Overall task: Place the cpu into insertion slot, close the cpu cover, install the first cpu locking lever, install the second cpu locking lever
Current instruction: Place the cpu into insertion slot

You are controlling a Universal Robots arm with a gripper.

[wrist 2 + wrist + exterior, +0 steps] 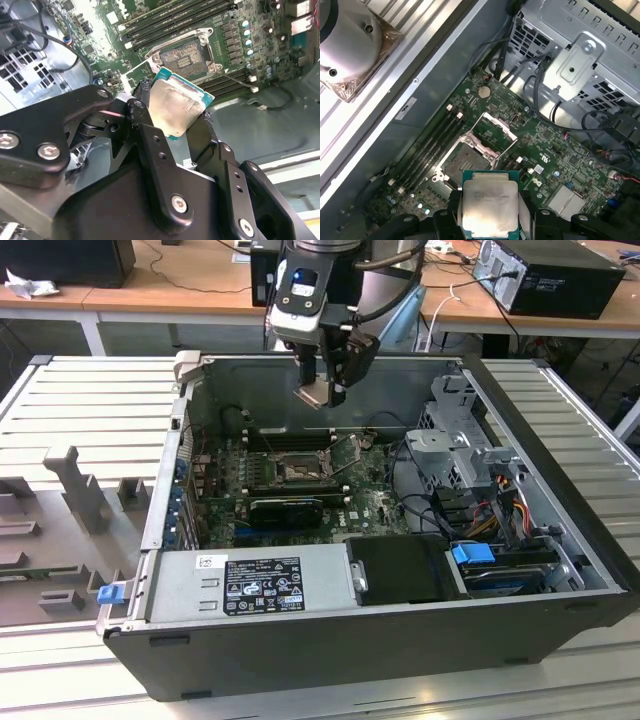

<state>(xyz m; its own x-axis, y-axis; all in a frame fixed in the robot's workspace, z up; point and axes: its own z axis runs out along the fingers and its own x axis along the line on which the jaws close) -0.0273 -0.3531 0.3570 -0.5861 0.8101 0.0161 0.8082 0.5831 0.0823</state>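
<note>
The gripper (175,109) has its two black fingers (146,129) clamped on opposite edges of the cpu (490,200). This leaves its broad face and underside free, which I judge suits lowering it flat into a socket without the fingers fouling the rim. The cpu is a thin square, a dull silver-grey metal lid with soft reflections on a green-edged board. It hangs between the fingertips touching nothing else, above the open dark metal case (400,640). Beyond the fingertips and well apart from the chip lies the slot (466,162), a square black socket with a dark centre and a bright stamped-metal rim. It is set into the green motherboard (385,502), which is crowded with small parts. The cover (500,126), a thin grey frame with a cut-out middle, stands hinged up just beside the slot, so the socket lies bare to receive the chip. Long black memory slots (427,150) run along the slot's other side.
</note>
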